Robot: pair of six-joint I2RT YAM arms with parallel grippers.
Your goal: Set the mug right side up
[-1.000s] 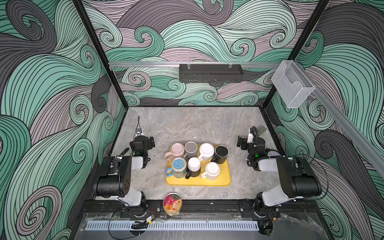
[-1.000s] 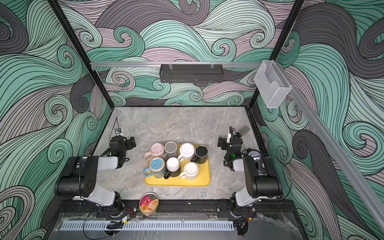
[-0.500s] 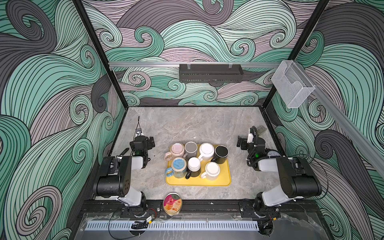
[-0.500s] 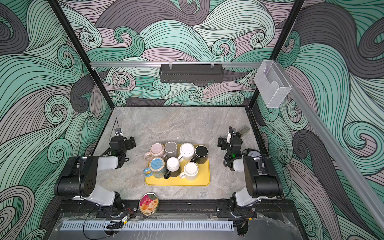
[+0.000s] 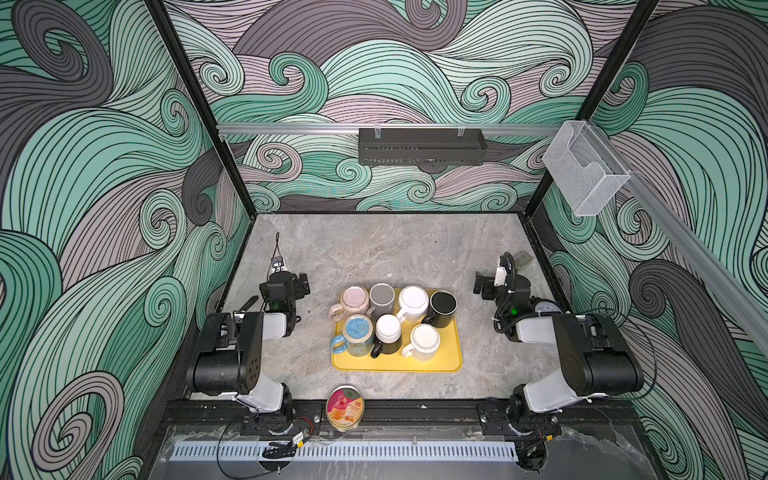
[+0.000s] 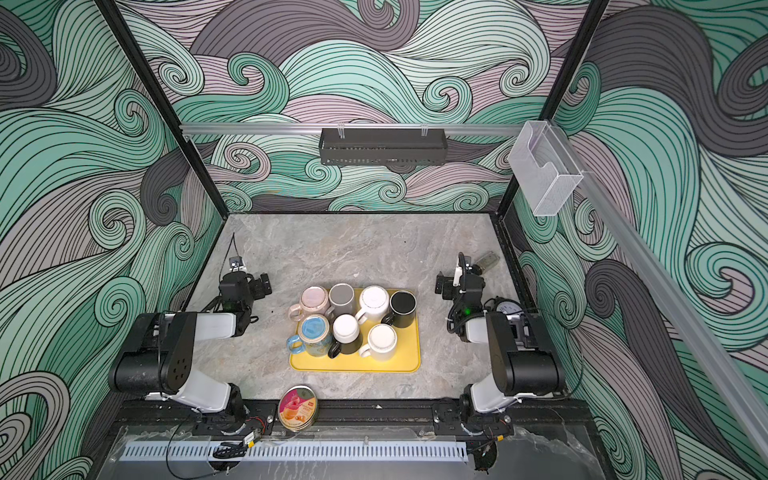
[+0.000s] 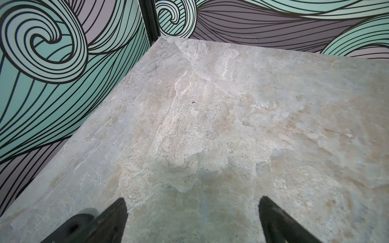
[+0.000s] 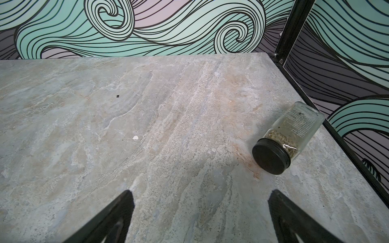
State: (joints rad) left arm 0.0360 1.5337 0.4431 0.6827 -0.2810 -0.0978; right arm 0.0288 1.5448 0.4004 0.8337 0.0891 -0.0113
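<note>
A jar (image 8: 288,138) with a black lid lies on its side near the back right edge of the table (image 5: 374,249), just beside the right gripper (image 8: 202,193); dried flakes show through its glass. A round tin (image 5: 345,409) sits at the front edge between the arm bases, near the tray (image 5: 415,363) but apart from it, its lid on and its contents hidden. A black basket (image 5: 422,146) and a clear bin (image 5: 584,168) hang on the wall rails, well above the table. The yellow tray sits mid-table between the arms and carries seven mugs (image 5: 424,338) packed close together, several touching, with handles poking between neighbours. In the back row the grey mug (image 5: 381,296) shows a flat closed top, so it looks bottom up; the black mug (image 5: 443,305) at the right end shows a dark open mouth. The others look bottom up too. The left gripper (image 7: 192,202) hovers left of the tray, the right one to its right, both well apart from the mugs, jaws spread wide over bare table, grasping nothing.
</note>
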